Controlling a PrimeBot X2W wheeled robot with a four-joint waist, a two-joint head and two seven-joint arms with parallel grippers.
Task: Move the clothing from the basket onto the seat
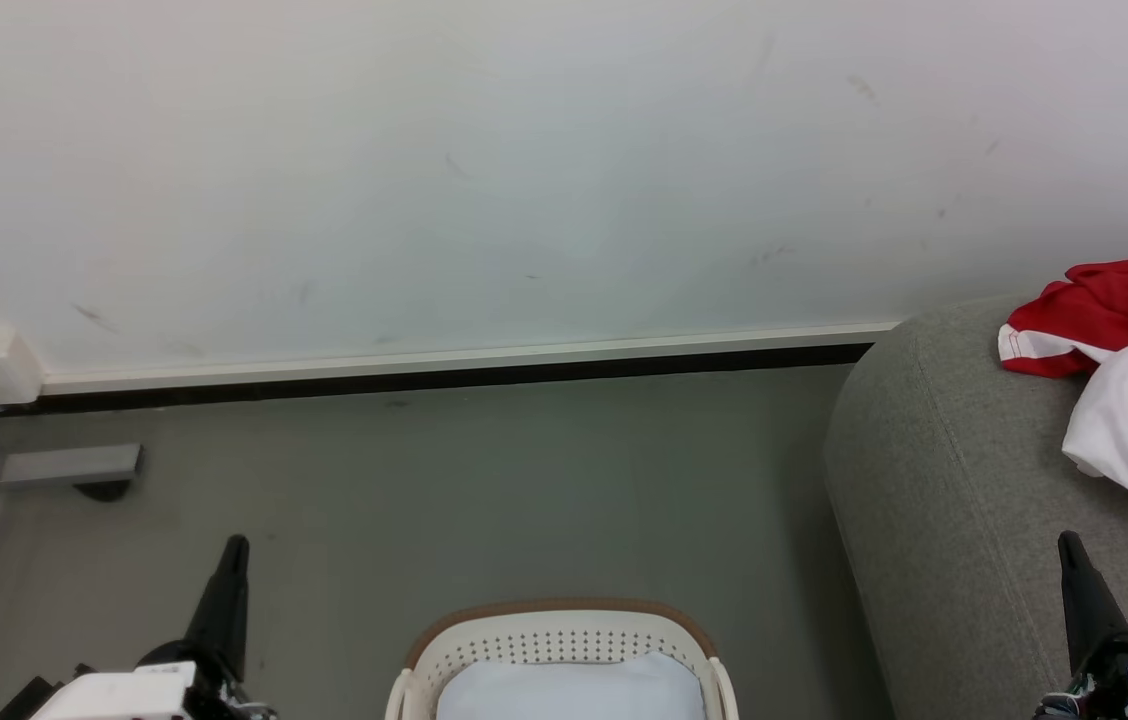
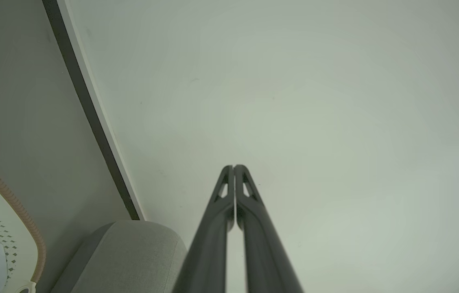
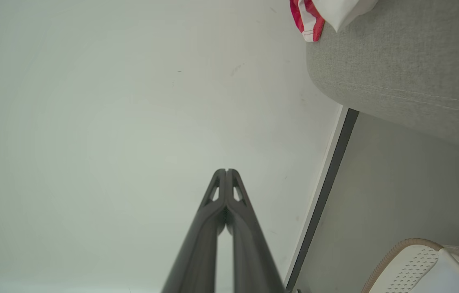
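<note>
Red clothing (image 1: 1124, 370) lies on seat (image 1: 954, 500), beyond right tool (image 1: 1067, 542), apart from it. Basket (image 1: 564, 612) sits right of left tool (image 1: 237, 543). Both tools pressed together, empty.

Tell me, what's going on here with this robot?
The robot is standing still. Red-and-white sports clothing already lies on the light grey fabric sofa at the right. The cream perforated plastic basket with a brown rim stands on the floor ahead, something pale inside. Its left gripper and right gripper, dark and two-fingered, are shut and empty.
</note>
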